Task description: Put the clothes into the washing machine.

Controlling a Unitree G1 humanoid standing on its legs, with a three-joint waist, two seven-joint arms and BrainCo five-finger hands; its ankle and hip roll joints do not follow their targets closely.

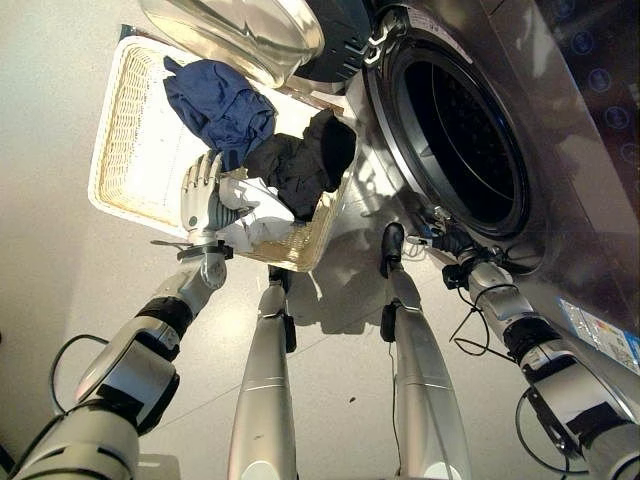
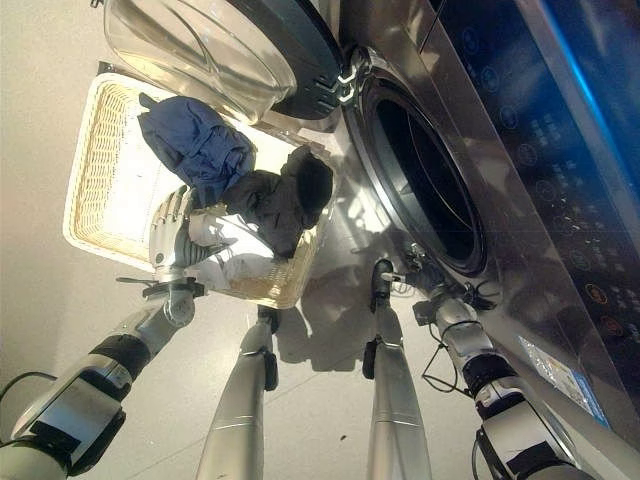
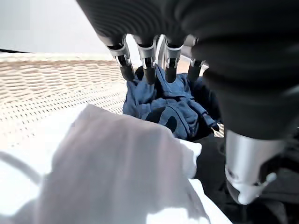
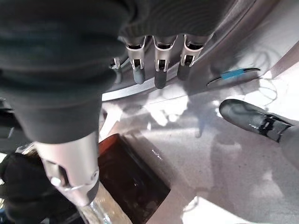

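We observe a cream woven plastic laundry basket on the pale floor, just beside the silver front-loading washing machine. The machine's round clear-glass door stands swung open above the basket's far end, and the dark drum opening is exposed.

Three garments lie in the basket: a crumpled navy blue garment towards the far side, a black garment piled against the basket wall nearest the machine, and a white cloth at the near end. The blue and black garments touch.

We find the left hand inside the basket, above the white cloth, its fingers straight and spread, pointing towards the navy garment; nothing is grasped. In its wrist view the thumb stands apart from the cloth.

The right hand sits low beside the machine's front, below the drum opening. Its wrist view shows the fingers extended and relaxed near the metal rim, holding nothing.
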